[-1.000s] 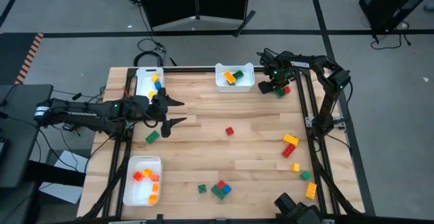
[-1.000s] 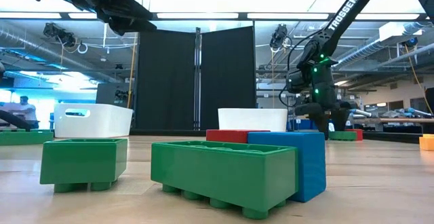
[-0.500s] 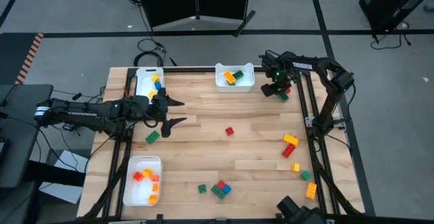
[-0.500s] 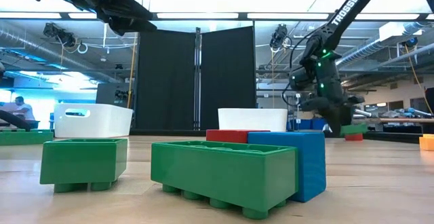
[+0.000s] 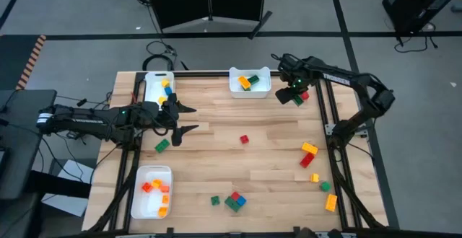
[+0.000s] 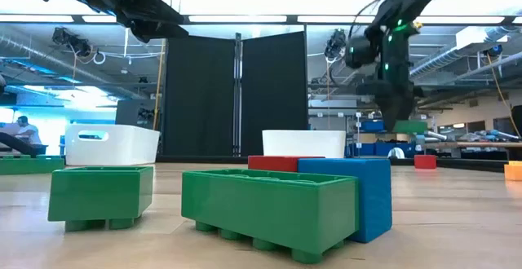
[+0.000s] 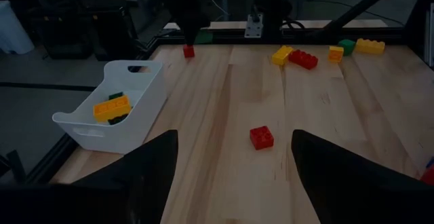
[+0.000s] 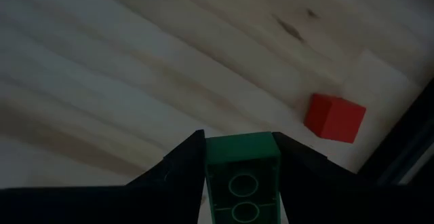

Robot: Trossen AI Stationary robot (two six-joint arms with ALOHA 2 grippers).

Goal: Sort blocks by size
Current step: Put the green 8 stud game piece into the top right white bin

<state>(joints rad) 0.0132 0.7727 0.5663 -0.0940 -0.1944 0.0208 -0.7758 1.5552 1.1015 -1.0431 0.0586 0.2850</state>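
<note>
The right gripper (image 5: 297, 98) is clamped on a green block (image 8: 242, 176), lifted above the counter (image 5: 274, 151) near its far right corner, beside a small red block (image 8: 334, 117). The left gripper (image 5: 185, 119) hangs with fingers apart over the counter's left side.

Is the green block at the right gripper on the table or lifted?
Lifted: the right gripper clamps the green block, hanging above the table.

green brick (image 8: 241, 178) cut off by right wrist frame edge, studs on far-corner blocks (image 5: 318, 179) too small to count
</note>
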